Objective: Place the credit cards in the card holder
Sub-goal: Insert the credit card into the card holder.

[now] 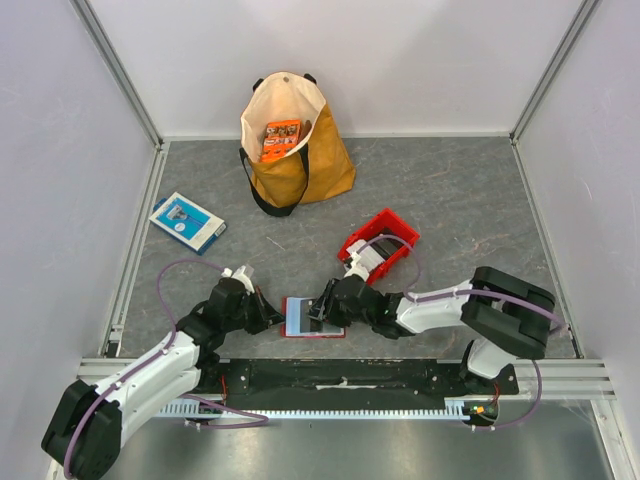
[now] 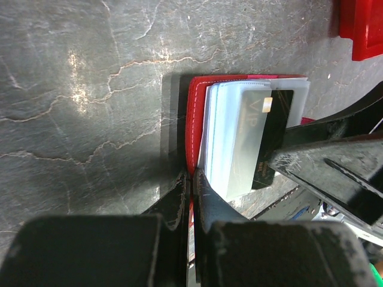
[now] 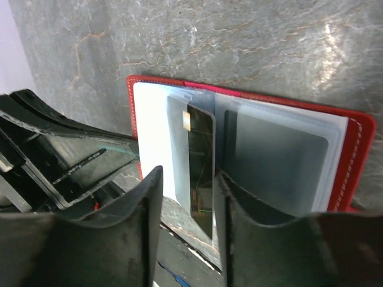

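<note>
Grips card holder [image 2: 194,119] with left gripper [image 2: 191,182]; straddles credit card [image 3: 201,143] (half pocketed), bottom centre, with right gripper [image 3: 187,179] spread.

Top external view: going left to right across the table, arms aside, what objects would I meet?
Blue-and-white box → yellow tote bag → red bin. The card holder lies within the bag's span, nearer the arms, so I leave it out.

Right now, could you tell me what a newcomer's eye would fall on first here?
The open red card holder lies at the table's near centre, the left claw pinching its cover edge. A dark credit card sits half in a clear pocket between the right claw's parted fingers. Farther back stands a mustard tote bag.
</note>
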`<act>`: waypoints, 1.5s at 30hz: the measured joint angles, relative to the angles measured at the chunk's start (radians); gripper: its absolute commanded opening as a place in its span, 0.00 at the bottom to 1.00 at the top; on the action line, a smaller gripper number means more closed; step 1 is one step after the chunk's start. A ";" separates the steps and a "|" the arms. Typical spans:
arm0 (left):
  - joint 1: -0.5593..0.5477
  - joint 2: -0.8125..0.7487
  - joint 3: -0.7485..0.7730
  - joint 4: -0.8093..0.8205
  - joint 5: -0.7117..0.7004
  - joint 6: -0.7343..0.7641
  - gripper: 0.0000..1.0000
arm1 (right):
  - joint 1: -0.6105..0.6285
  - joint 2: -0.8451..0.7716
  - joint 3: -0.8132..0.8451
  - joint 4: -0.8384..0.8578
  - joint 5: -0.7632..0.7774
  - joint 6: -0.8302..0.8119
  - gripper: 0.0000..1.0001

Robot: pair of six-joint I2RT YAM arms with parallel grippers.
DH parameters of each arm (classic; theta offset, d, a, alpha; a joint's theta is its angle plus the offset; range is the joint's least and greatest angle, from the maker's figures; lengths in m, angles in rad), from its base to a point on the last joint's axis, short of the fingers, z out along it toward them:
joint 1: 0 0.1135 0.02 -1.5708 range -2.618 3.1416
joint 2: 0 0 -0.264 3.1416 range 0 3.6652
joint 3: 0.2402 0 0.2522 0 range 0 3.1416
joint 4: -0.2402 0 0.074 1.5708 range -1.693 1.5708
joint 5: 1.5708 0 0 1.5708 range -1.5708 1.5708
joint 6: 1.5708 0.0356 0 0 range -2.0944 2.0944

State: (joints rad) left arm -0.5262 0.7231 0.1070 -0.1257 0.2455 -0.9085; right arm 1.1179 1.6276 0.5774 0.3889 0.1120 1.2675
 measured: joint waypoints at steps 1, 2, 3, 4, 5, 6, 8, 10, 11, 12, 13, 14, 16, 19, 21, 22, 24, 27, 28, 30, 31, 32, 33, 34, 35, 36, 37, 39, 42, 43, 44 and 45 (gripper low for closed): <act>0.000 -0.001 0.000 0.000 0.000 0.000 0.02 | 0.001 -0.011 0.003 -0.020 0.004 -0.007 0.53; 0.000 -0.002 0.000 0.000 0.000 0.000 0.02 | 0.003 -0.028 0.010 -0.058 0.014 -0.019 0.55; 0.000 -0.003 0.000 0.000 0.000 0.000 0.02 | 0.004 -0.038 0.014 -0.078 0.021 -0.025 0.56; 0.000 -0.003 0.000 0.000 0.000 0.000 0.02 | 0.006 -0.050 0.024 -0.109 0.029 -0.036 0.57; 0.000 -0.004 0.000 0.000 0.000 0.000 0.02 | 0.006 -0.057 0.033 -0.134 0.034 -0.047 0.57; 0.000 -0.004 0.000 0.000 0.000 0.000 0.02 | 0.006 -0.060 0.048 -0.164 0.043 -0.059 0.56; 0.000 -0.004 0.000 0.000 0.000 0.000 0.02 | 0.006 -0.058 0.063 -0.193 0.044 -0.069 0.56; 0.000 -0.004 0.000 0.000 0.000 0.000 0.02 | 0.006 -0.051 0.080 -0.214 0.043 -0.082 0.56; 0.000 -0.004 0.000 0.000 0.000 0.000 0.02 | 0.006 -0.043 0.089 -0.219 0.042 -0.085 0.56; 0.000 -0.004 0.000 0.000 0.000 0.000 0.02 | 0.006 -0.033 0.098 -0.219 0.038 -0.090 0.56; 0.000 -0.004 0.000 0.000 0.000 0.000 0.02 | 0.006 -0.026 0.104 -0.218 0.035 -0.092 0.55; 0.000 -0.004 0.000 0.000 0.000 0.000 0.02 | 0.008 -0.014 0.113 -0.218 0.029 -0.095 0.55; 0.000 -0.004 0.000 0.000 0.000 0.000 0.02 | 0.009 0.004 0.126 -0.217 0.020 -0.102 0.53; 0.000 -0.004 0.000 0.000 0.000 0.000 0.02 | 0.011 0.013 0.136 -0.218 0.016 -0.114 0.50; 0.000 -0.004 0.000 0.000 0.000 0.000 0.02 | 0.013 0.017 0.138 -0.217 0.016 -0.119 0.46; 0.000 -0.004 0.000 0.000 0.000 0.000 0.02 | 0.016 0.017 0.141 -0.219 0.016 -0.126 0.45; 0.000 -0.004 0.000 0.000 0.000 0.000 0.02 | 0.021 0.018 0.144 -0.222 0.016 -0.136 0.43; 0.000 -0.004 0.000 0.000 0.000 0.000 0.02 | 0.022 0.019 0.144 -0.220 0.014 -0.146 0.42; 0.000 -0.004 0.000 0.000 0.000 0.000 0.02 | 0.022 0.021 0.144 -0.218 0.012 -0.147 0.42; 0.000 -0.005 0.000 -0.001 0.000 0.000 0.02 | 0.022 0.025 0.144 -0.212 0.006 -0.151 0.42; 0.000 -0.005 0.000 -0.002 -0.001 0.000 0.02 | 0.022 0.026 0.144 -0.209 0.005 -0.154 0.42; 0.000 -0.006 0.000 -0.004 -0.001 0.000 0.02 | 0.022 0.027 0.144 -0.206 0.003 -0.158 0.40; 0.000 -0.008 0.000 -0.005 -0.001 0.000 0.02 | 0.022 0.028 0.144 -0.203 0.000 -0.163 0.40; 0.000 -0.010 0.000 -0.007 -0.002 0.000 0.02 | 0.022 0.028 0.144 -0.201 -0.002 -0.169 0.40; 0.000 -0.011 0.000 -0.007 -0.002 0.000 0.02 | 0.022 0.028 0.144 -0.198 -0.003 -0.174 0.38; 0.000 -0.013 0.000 -0.007 -0.002 0.000 0.02 | 0.022 0.028 0.144 -0.194 -0.004 -0.181 0.36; 0.000 -0.013 0.000 -0.007 -0.001 0.000 0.02 | 0.022 0.028 0.144 -0.185 -0.006 -0.187 0.32; 0.000 -0.014 0.000 -0.007 -0.001 0.000 0.02 | 0.024 0.027 0.144 -0.175 -0.005 -0.200 0.28; 0.000 -0.014 0.000 -0.007 -0.002 0.000 0.02 | 0.024 0.027 0.144 -0.174 -0.003 -0.216 0.28; 0.000 -0.013 0.000 -0.007 -0.001 0.000 0.02 | 0.024 0.026 0.144 -0.172 -0.003 -0.220 0.30; 0.000 -0.014 0.000 -0.007 -0.001 0.000 0.02 | 0.024 0.026 0.144 -0.172 -0.003 -0.222 0.31; 0.000 -0.014 0.000 -0.007 -0.001 0.000 0.02 | 0.024 0.026 0.144 -0.172 -0.003 -0.223 0.34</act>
State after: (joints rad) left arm -0.5259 0.7094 0.1070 -0.1329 0.2443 -0.9085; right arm 1.1416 1.6539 0.7212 0.2165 0.1093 1.0447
